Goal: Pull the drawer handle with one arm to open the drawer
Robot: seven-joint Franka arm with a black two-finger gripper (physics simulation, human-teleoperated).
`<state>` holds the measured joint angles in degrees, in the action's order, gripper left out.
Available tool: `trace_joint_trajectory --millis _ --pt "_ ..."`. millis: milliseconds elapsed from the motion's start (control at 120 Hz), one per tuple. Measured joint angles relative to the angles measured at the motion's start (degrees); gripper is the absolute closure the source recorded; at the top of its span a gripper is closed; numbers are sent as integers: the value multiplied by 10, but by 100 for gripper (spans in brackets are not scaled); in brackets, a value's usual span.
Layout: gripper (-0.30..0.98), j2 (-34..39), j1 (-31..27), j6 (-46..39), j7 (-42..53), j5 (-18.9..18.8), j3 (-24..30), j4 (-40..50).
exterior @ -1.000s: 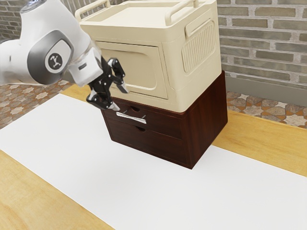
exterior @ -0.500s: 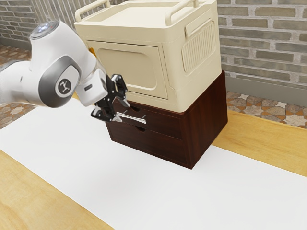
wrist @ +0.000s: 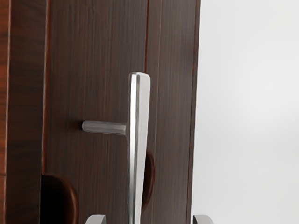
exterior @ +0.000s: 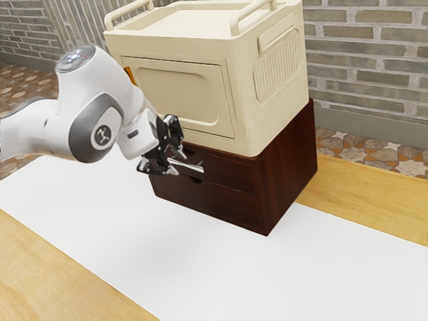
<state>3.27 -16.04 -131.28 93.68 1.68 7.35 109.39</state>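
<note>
Handle (exterior: 192,167) stands off upper drawer (exterior: 231,175), gap behind bar. White mat (exterior: 200,267) spreads before cabinet (exterior: 287,167). Arm (exterior: 100,127) bent, tool (exterior: 179,164) angled at drawer front, open, fingers either side of handle.

A wall of grey-brown brick (exterior: 368,63) runs behind the wooden table (exterior: 47,277), with a plain grey baseboard (exterior: 381,122) at its foot and pale vertical ribs (exterior: 83,30) toward the exterior view's left. Patterned tiles in rust, grey and cream cover the floor (exterior: 404,155). 1 white strip (exterior: 134,247) crosses the tabletop under soft, even light.
</note>
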Motion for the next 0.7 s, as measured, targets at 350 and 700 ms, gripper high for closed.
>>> trace_joint_trajectory --millis 350,700 --pt "57 4 0 -11 -2 4 2 17" --pt "59 38 4 -13 -5 10 10 58"
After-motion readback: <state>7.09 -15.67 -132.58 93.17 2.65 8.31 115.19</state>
